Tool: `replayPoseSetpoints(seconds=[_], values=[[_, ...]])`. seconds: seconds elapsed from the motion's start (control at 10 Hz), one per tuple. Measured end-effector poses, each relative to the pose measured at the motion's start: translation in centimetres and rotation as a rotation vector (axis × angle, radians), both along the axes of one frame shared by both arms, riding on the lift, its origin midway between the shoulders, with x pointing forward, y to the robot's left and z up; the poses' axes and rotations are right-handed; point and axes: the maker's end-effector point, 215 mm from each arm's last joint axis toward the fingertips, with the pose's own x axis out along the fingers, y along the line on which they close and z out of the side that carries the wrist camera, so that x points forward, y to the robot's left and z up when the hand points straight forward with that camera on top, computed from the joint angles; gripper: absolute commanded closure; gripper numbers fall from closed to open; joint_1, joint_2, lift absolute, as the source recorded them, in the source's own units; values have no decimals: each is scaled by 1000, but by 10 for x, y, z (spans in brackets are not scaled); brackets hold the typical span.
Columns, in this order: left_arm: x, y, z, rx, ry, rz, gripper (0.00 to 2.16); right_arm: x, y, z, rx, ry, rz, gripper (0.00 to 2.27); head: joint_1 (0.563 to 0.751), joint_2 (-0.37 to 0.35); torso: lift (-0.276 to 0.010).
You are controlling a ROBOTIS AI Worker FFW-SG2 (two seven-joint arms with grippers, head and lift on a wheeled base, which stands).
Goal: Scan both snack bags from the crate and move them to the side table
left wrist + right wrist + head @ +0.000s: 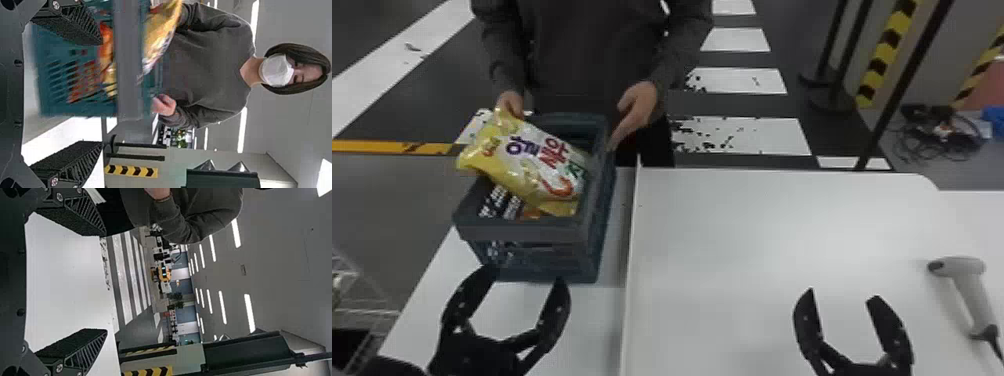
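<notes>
A: How do the grippers stand?

B: The left gripper [525, 276] is open, with nothing between its fingers. The right gripper [842, 294] is open too, above the white tabletop [732, 225].

A: What could go wrong for the left one?

B: It's close to the near wall of the crate [519, 232]. If it drove straight forward at this height, I'd expect it to knock the wall and shove the crate. It should probably rise first.

A: And the bags?

B: The yellow snack bag [532, 155] sits tilted, partly out over the rim. A shallow pinch could let the slick wrapper slide or tip it over the side. The person's one hand [510, 103] is at its far corner, so closing too soon risks a tug or a pinched finger. The other hand [636, 107] is beside the far end of the crate.

A: Where is it from the gripper?

B: Beyond the left gripper and higher, on top of the crate's load; well apart from the right one.

A: The second bag?

B: Likely the orange package [504, 202] underneath, mostly hidden, so it may drag along.

A: And the scanner [969, 285]?

B: Lying on the tabletop, out to the right of the right gripper.
</notes>
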Motion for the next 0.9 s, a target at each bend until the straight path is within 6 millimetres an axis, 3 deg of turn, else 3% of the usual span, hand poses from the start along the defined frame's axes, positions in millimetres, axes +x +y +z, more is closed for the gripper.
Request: replayPoseSetpoints(seconds=[0.9], values=[[2,7,4,-12,-17,12,73,0,1,-1,0,2,1,120,695,25,-99]])
